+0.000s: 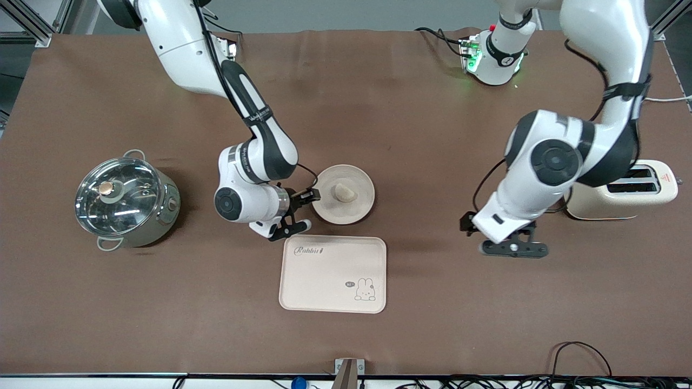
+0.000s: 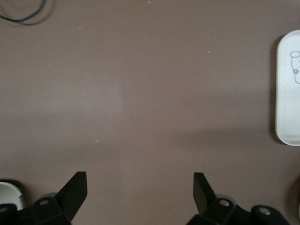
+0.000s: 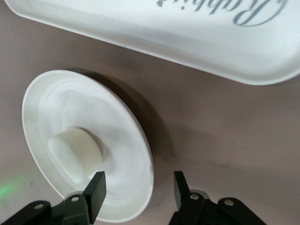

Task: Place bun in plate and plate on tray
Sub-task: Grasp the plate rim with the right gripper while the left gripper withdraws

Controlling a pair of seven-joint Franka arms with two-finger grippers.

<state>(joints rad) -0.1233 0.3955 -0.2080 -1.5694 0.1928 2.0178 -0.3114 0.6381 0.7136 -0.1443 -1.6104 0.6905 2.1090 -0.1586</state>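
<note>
The bun is sitting in the plate; right gripper jaws are straddling its rim, open, while the left gripper is moving with jaws wide, empty.

In my left wrist view, the left gripper hangs over bare brown table with its two black fingertips spread wide apart and nothing between them. One rounded end of the tray, bearing part of a line drawing, shows at the frame edge.

We see a brown-covered bench, grey floor past its top edge, and aluminium framing at one top corner.
</note>
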